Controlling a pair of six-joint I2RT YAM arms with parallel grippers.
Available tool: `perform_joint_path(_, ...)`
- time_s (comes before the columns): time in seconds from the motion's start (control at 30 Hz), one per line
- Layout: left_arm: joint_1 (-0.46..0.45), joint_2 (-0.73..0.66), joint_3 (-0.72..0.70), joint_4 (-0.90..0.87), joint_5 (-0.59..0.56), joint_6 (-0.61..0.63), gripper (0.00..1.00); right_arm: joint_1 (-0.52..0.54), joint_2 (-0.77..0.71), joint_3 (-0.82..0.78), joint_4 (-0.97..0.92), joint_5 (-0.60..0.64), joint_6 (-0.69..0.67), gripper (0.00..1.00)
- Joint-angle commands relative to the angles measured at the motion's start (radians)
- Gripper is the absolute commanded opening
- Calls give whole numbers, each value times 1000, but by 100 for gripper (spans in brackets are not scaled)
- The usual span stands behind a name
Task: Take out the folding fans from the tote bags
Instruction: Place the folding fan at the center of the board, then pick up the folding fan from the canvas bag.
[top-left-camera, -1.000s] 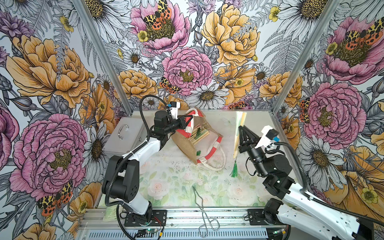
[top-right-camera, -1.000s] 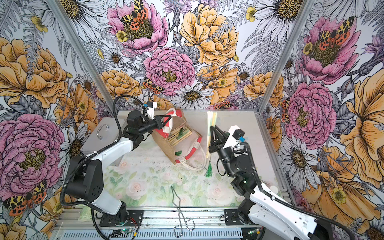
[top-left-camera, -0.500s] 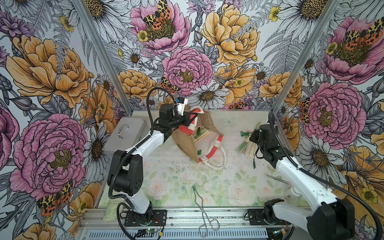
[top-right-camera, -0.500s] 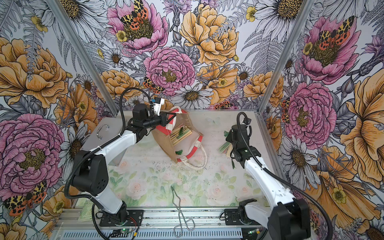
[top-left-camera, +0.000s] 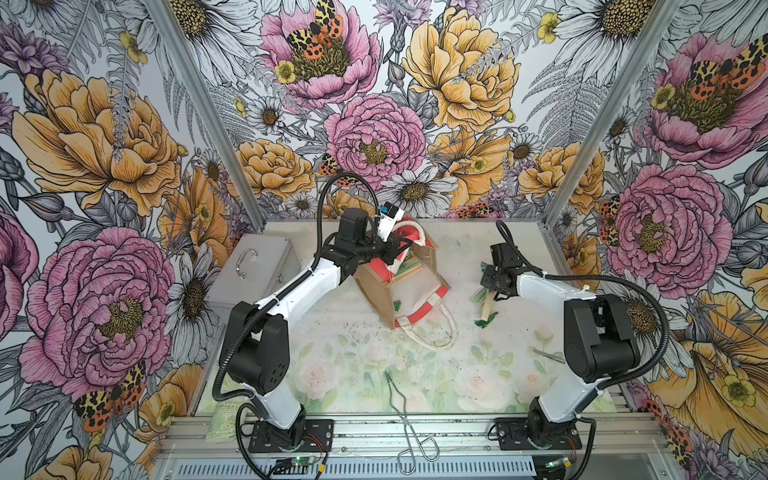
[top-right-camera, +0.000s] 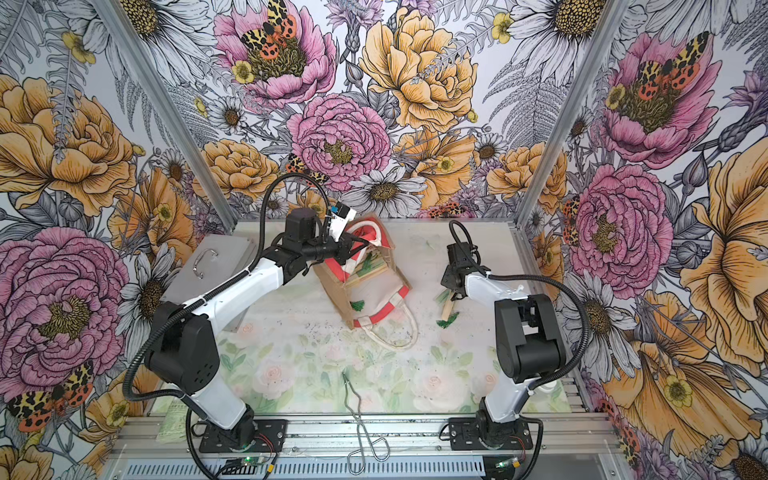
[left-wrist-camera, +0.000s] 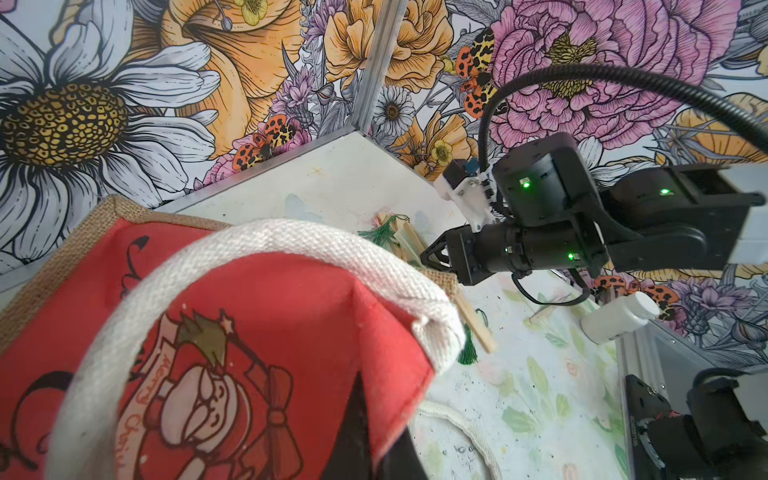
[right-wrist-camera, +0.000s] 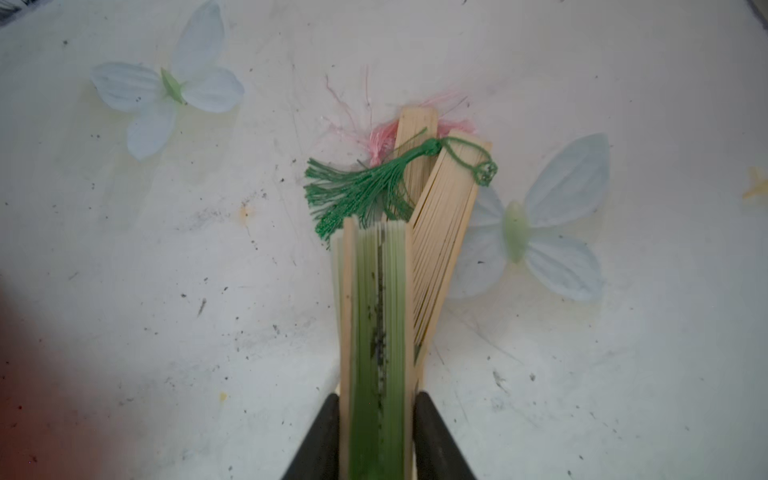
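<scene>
Two black right fingers (right-wrist-camera: 318, 440) flank a green fan (right-wrist-camera: 376, 316), snug against its wooden guards. You cannot tell whether they pinch it or have just let go. The fan hangs just over a green-tasselled fan (right-wrist-camera: 444, 249) and a pink-tasselled fan (right-wrist-camera: 415, 124), which lie crossed on the tabletop (top-left-camera: 332, 365), well apart from the tote bag (top-left-camera: 376, 293).

To finish this placement well, I judge you should lower until the green fan rests on that pair. Then spread the fingers fully and back away along their own line so no tassel snags.

The left fingers (left-wrist-camera: 353, 436) are pressed together on the tote bag's rim, holding it tipped with its mouth showing in both top views. Hold that, since a bundle (top-right-camera: 368, 272) of fans shows inside.

Counted:
- Three fans are certainly out of the bag.
- A wooden end (top-left-camera: 487, 308) with a green tassel in a top view may be the green fan's own.
- The number in the bundle is unclear.
- There is one bag, one pair of tongs (top-left-camera: 396, 397), one grey case (top-left-camera: 253, 274) and one white bottle (left-wrist-camera: 619, 318).
</scene>
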Motion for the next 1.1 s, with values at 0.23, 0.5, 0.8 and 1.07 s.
perform_joint_path(0.23, 15, 29, 41, 37, 176, 98, 0, 10, -333, -126, 110, -264, -212, 54)
perform_joint_path(0.5, 54, 110, 128, 48, 364, 64, 0, 204, -692, -394, 419, -276, -382, 53)
perform_joint_path(0.8, 62, 176, 174, 49, 483, 42, 0, 601, -564, -491, 757, 51, -580, 43)
perform_joint_path(1.07, 54, 167, 165, 48, 408, 26, 0, 776, -132, -329, 983, 233, -494, 43)
